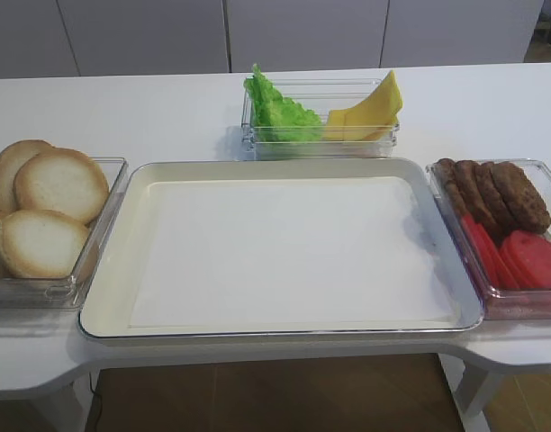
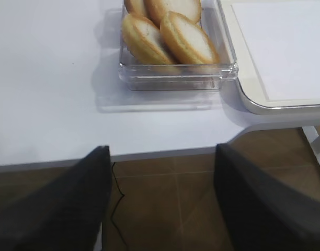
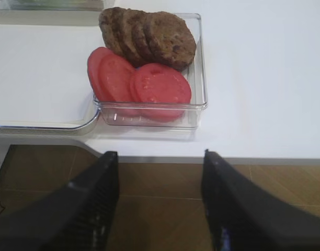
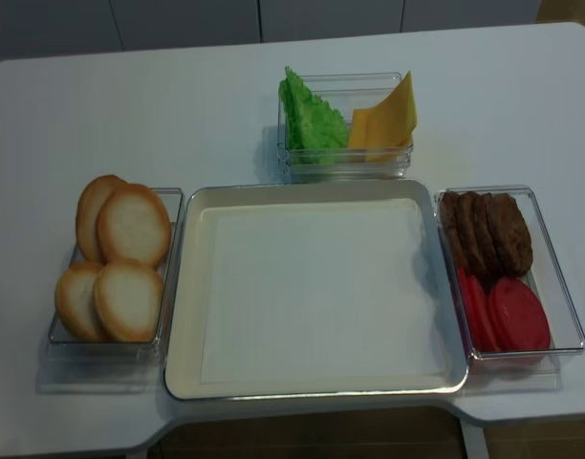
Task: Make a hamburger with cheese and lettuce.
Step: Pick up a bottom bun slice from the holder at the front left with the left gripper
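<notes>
Several bun halves (image 1: 49, 209) (image 4: 128, 258) (image 2: 168, 34), cream faced with toasted rims, lean together in a clear box at the left. Green ruffled lettuce (image 1: 277, 110) (image 4: 312, 120) and yellow cheese slices (image 1: 370, 110) (image 4: 386, 120) stand in a clear box behind the tray. No hamburger stack shows on the cream tray (image 1: 113, 270) (image 4: 183, 316). My left gripper (image 2: 162, 198) hangs open above the table's front edge, short of the bun box. My right gripper (image 3: 160, 198) is open too, above the edge in front of the patty box. Neither shows in the exterior views.
A clear box (image 1: 550, 193) (image 3: 202, 78) at the right holds dark patties (image 1: 492, 193) (image 3: 149, 36) and red tomato slices (image 1: 519, 261) (image 3: 139, 81). A paper sheet (image 1: 293, 252) lines the tray. Brown floor lies under the table's front edge (image 3: 202, 157).
</notes>
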You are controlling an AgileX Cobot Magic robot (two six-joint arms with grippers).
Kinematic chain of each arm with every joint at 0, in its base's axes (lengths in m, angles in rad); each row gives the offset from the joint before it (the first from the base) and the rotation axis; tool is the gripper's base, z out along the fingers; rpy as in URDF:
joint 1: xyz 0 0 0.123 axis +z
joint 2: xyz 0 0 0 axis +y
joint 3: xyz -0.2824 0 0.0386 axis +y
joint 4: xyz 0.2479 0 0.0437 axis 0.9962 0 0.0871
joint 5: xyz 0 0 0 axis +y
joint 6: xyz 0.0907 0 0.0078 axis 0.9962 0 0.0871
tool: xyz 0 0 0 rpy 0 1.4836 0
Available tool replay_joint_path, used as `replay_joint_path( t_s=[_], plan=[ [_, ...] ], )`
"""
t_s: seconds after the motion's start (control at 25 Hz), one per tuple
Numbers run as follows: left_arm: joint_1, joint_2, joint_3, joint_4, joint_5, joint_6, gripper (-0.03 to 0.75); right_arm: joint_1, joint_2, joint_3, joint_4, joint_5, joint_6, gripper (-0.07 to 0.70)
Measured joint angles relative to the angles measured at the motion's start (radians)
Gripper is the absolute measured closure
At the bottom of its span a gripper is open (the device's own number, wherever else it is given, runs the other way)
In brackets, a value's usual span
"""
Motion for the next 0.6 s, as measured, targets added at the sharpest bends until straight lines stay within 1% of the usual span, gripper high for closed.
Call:
replay_joint_path(
  t_s=[0.6],
  plan=[
    [0.0, 0.0, 0.0, 0.0, 0.0, 0.0, 0.256, 0.0, 0.0, 0.0, 0.0, 0.0, -0.002, 0.244]
  ],
)
